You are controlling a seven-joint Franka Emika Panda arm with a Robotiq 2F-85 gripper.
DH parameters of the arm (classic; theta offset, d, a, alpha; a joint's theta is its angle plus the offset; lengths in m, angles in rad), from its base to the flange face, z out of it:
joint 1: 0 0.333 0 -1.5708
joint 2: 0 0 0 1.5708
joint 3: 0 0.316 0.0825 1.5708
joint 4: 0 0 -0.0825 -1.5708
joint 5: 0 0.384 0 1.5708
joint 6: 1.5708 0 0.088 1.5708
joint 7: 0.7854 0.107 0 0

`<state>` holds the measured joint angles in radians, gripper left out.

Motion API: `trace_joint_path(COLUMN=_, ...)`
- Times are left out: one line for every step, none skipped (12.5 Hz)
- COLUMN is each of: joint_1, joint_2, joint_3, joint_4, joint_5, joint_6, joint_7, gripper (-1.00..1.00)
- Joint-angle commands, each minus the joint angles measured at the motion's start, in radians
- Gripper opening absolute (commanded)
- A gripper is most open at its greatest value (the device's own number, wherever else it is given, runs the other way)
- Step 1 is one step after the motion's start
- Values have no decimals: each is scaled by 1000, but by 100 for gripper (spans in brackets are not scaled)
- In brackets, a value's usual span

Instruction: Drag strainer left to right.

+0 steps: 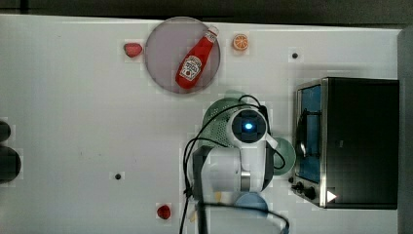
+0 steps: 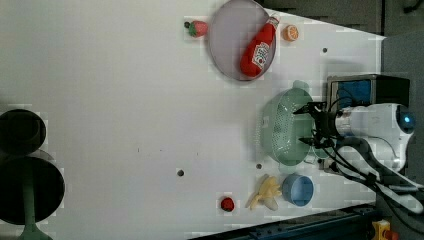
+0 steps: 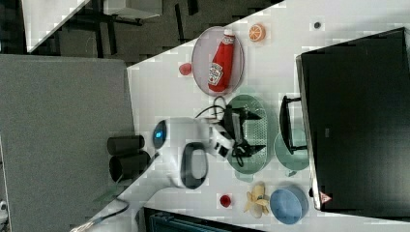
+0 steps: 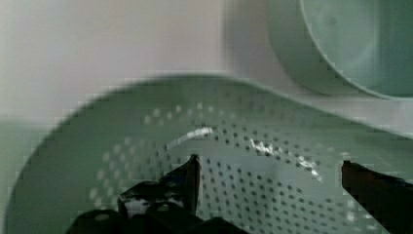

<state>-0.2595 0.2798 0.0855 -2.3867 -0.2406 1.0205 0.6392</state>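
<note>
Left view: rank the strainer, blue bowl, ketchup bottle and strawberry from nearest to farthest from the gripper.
From the gripper, in the left view:
1. Strainer, right under the open fingers.
2. Blue bowl, below, by the banana.
3. Ketchup bottle, above, lying on the grey plate.
4. Strawberry, upper left, beyond the plate.

Robotics lab tabletop, staged as mock kitchen. White table (image 1: 73, 107) with bolt holes carries toy-like food: ketchup bottle (image 1: 195, 59) on grey plate (image 1: 160, 53), orange slice (image 1: 240, 42), strawberry (image 1: 133, 49), banana (image 2: 265, 192). Toaster oven (image 1: 360, 141) at the top view's right edge. Robot arm (image 1: 234, 165) trails loose black cables (image 1: 187, 161). Grey partition panel (image 3: 63, 121) and, apparently, red stop button (image 2: 384, 231) at table edge suggest test rig, not home.
</note>
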Motion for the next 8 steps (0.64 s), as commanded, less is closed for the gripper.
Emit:
trace_joint_path(joint_1=26, joint_2=-209, joint_3=54, joint_4=115, joint_5=12, joint_6=-154, joint_7=-258, gripper=100)
trace_joint_path(joint_1=26, joint_2=-254, joint_3=67, joint_4=164, joint_5=14, joint_6=-256, joint_7=-293, gripper=100)
trace_joint_path(joint_1=26, joint_2=-292, joint_3=76, joint_4=221, joint_5=23, joint_6=-378, joint_7=-305, gripper=100)
trace_joint_path(joint_1=27, joint_2=-320, joint_3=85, joint_4=279, joint_5=43, joint_6=-501, joint_7=-308, gripper=100)
trace_joint_path(joint_1=28, joint_2=-341, joint_3=90, joint_4=340, joint_5=75, joint_6=-620, joint_7=-319, gripper=100)
trace_joint_path(joint_1=28, joint_2=-359, joint_3=92, joint_4=398, joint_5=126, joint_6=-725, joint_7=-360, gripper=100)
trace_joint_path(joint_1=27, joint_2=-377, joint_3=89, joint_4=448, joint_5=182, joint_6=-809, joint_7=-410, gripper=100)
trace_joint_path(joint_1=27, joint_2=-392, joint_3=84, joint_4=490, joint_5=217, joint_6=-866, joint_7=-457, gripper=100)
